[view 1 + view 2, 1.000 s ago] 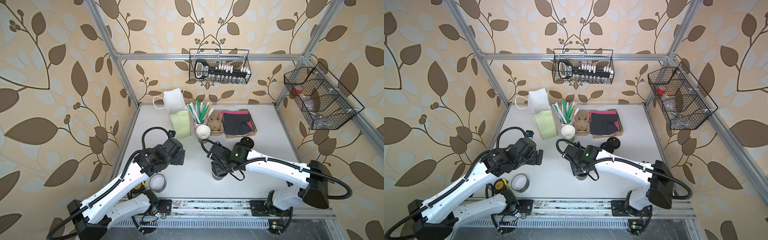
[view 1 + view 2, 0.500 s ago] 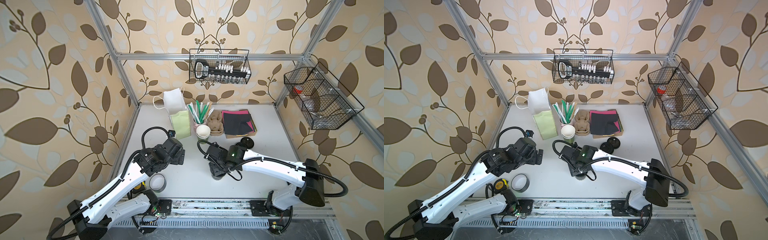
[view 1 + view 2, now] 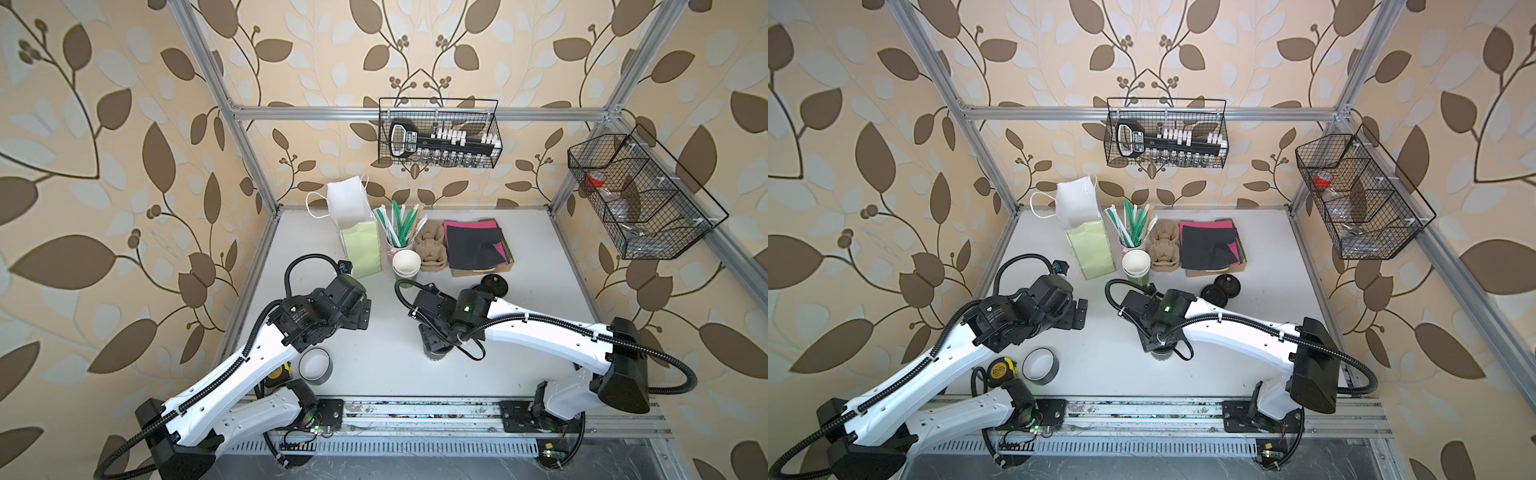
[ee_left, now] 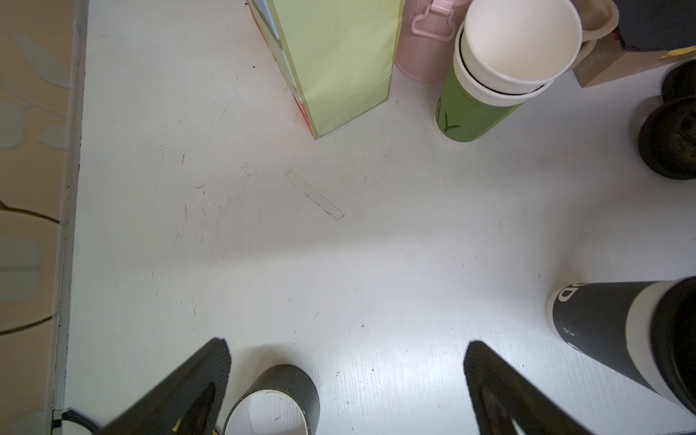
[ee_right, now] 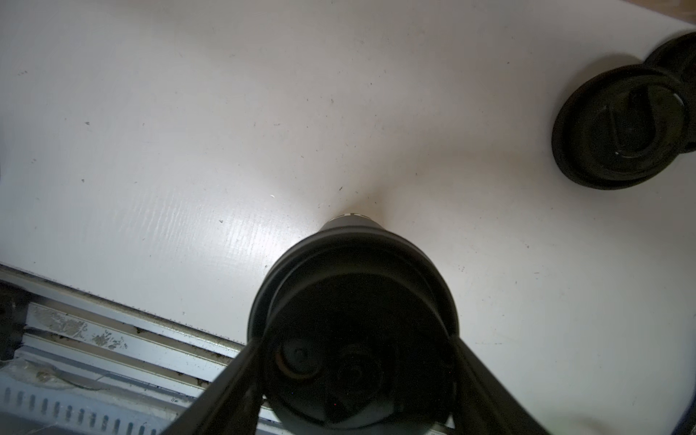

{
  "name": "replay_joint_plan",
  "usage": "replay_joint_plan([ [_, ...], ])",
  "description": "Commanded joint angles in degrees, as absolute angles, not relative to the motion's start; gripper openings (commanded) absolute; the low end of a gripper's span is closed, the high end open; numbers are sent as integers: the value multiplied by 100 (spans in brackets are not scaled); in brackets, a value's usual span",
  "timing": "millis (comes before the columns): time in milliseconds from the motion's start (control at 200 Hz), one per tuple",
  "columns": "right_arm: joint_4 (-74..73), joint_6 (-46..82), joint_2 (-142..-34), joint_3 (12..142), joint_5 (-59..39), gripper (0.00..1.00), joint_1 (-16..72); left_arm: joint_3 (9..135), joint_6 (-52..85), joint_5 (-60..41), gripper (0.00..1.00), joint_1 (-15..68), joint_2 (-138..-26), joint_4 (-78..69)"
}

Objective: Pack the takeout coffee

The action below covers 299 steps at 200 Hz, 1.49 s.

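My right claw (image 5: 354,339) is clamped around the top of the coffee cup (image 5: 354,278), which stands upright on the table (image 5: 226,132) near its front edge. My left claw (image 4: 346,348) hangs spread wide above the table, holding nothing, near a roll of tape (image 4: 271,399).

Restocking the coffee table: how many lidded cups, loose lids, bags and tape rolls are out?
lidded cup: 1
loose lids: 2
bag: 1
tape roll: 1
Total: 5
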<state>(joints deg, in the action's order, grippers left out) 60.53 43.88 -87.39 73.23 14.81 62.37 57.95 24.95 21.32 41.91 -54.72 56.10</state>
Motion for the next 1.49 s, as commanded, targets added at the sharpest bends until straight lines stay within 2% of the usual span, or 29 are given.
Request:
replay_joint_plan([
  [0, 6183, 4416, -8754, 7433, 1546, 72, 6259, 5781, 2425, 2135, 99, 4134, -5476, 5581],
  [875, 6032, 4433, -8967, 6816, 1469, 72, 6281, 5775, 2397, 2065, 99, 4129, -5563, 5572],
  [1175, 5793, 4300, -8824, 6233, 801, 71, 6014, 5766, 2373, 1966, 99, 4129, -5623, 5546],
  [1489, 6294, 4010, -9188, 6167, 960, 71, 6039, 5765, 2353, 1834, 99, 4122, -5791, 5539],
])
